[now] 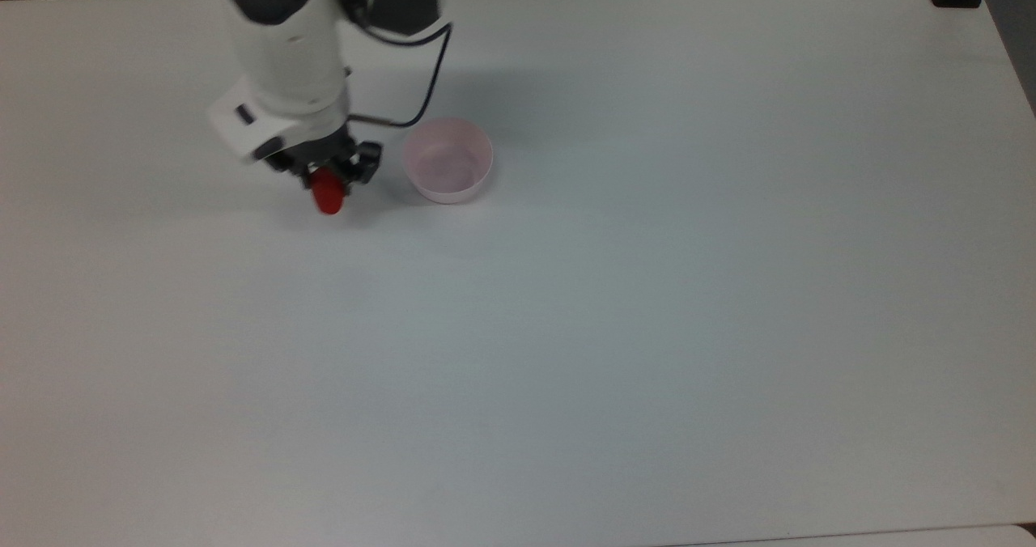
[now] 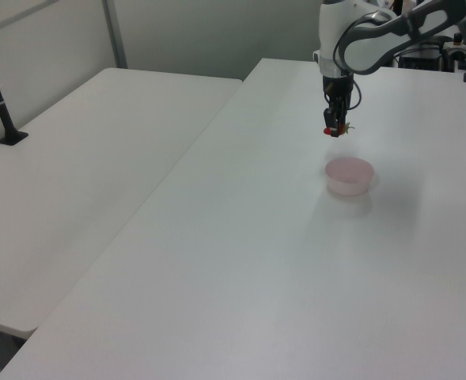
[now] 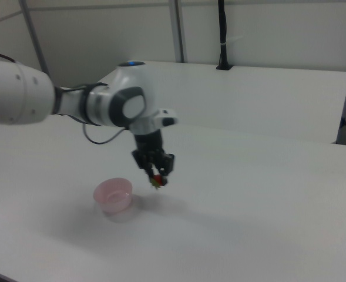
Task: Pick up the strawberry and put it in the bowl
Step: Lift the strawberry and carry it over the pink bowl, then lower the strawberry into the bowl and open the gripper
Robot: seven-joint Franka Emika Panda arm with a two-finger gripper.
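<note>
Holding one strawberry (image 1: 328, 198), end effector (image 1: 330, 181); one bowl (image 1: 447, 161)

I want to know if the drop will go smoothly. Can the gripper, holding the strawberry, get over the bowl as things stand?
Probably yes. The gripper holds the strawberry lifted off the table, just beside the bowl on the top view's left. The bowl is open and bare table lies between them.

There is one strawberry (image 1: 328, 199) and one bowl (image 1: 447, 161). There is one robot arm (image 1: 283, 53) with one pincer (image 1: 330, 176). In the left view there are two white benches (image 2: 82, 174), side by side.
</note>
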